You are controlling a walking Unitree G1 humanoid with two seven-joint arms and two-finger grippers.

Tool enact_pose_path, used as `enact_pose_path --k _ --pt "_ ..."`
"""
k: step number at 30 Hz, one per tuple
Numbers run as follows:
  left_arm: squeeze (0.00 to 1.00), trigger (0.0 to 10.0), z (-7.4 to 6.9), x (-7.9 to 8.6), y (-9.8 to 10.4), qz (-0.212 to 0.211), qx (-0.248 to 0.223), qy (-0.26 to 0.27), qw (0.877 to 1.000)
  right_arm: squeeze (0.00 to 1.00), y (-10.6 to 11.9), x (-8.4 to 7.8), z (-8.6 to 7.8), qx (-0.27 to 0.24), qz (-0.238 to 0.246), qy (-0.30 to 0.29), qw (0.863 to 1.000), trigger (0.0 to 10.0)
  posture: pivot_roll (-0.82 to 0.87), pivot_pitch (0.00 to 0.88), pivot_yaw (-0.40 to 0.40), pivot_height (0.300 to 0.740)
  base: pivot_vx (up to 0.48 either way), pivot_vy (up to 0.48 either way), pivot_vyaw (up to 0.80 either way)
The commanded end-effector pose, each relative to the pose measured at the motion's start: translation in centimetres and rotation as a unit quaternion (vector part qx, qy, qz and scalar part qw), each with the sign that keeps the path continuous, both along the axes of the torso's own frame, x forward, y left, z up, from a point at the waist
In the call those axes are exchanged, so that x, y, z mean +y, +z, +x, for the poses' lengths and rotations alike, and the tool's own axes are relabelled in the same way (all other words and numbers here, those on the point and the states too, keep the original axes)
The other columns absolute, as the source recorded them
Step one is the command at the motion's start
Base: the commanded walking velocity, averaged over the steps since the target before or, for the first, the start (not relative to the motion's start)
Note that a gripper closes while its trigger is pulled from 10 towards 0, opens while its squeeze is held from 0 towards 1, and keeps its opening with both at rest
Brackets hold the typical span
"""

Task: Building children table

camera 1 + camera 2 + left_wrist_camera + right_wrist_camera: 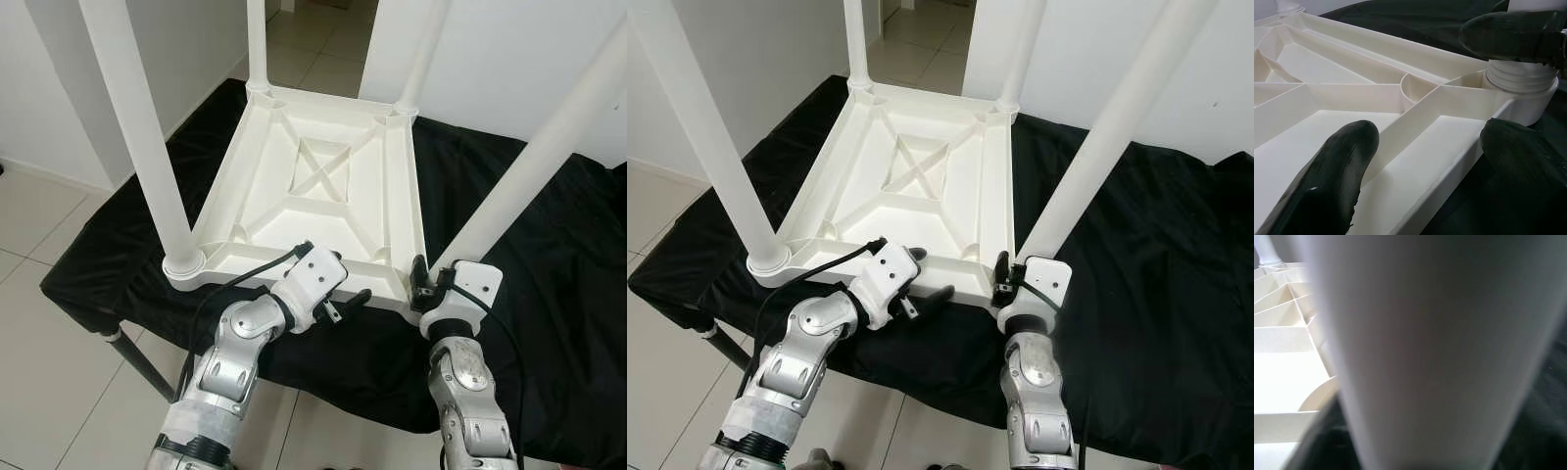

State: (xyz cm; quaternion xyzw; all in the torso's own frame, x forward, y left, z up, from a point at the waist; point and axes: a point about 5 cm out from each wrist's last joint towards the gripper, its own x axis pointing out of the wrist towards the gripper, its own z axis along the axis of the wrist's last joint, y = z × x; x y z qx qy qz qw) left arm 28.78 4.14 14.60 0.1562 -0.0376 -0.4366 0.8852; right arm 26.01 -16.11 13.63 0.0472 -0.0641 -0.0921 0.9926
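A white plastic children's table [257, 186] lies upside down on a black cloth [558, 255], with its legs pointing up. My left gripper [329, 276] is at the near rim and open, one finger [1342, 181] over the ribbed underside and the other [1523, 161] outside the edge. My right gripper [431, 282] is at the foot of the near right leg [529, 166], shut on it just above its socket [1520, 93]. One of its fingers [1513, 36] shows above that socket. That leg [1440, 352] is pressed close in the right wrist view.
The near left leg [137, 127] rises close to my left arm. Two far legs [257, 44] [423, 54] stand at the back corners. The cloth covers a low stand with a dark leg [147, 362] above the tiled floor [39, 323]. White walls and a doorway lie behind.
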Motion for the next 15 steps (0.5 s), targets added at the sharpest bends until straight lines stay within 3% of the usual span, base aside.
enact_pose_path --k 1,10,12,14,15 --pt "0.0 10.0 0.4 0.4 0.2 -0.013 -0.02 0.074 0.997 1.0 -0.4 -0.4 -0.1 0.009 0.0 0.001 1.0 10.0 0.05 0.107 -0.067 0.74 0.0 0.0 0.0" --pt "0.0 10.0 0.5 0.5 0.3 -0.014 -0.022 0.077 0.997 1.0 -0.5 -1.5 -0.1 -0.001 -0.016 0.059 0.998 10.0 0.05 0.104 -0.065 0.74 0.0 0.0 0.0" --pt "0.0 10.0 0.5 0.5 0.3 -0.014 -0.022 0.077 0.997 1.0 -0.6 -1.6 0.0 0.003 -0.015 0.086 0.996 10.0 0.05 0.103 -0.064 0.74 0.0 0.0 0.0" --pt "0.0 10.0 0.6 0.4 0.4 -0.014 -0.023 0.076 0.997 1.0 -0.6 -1.6 0.3 0.005 -0.024 0.157 0.987 10.0 0.04 0.1 -0.06 0.74 0.0 0.0 0.0" --pt "0.0 10.0 0.6 0.4 0.4 -0.014 -0.023 0.076 0.997 1.0 -0.6 -1.6 0.3 0.005 -0.024 0.157 0.987 10.0 0.04 0.1 -0.06 0.74 0.0 0.0 0.0"
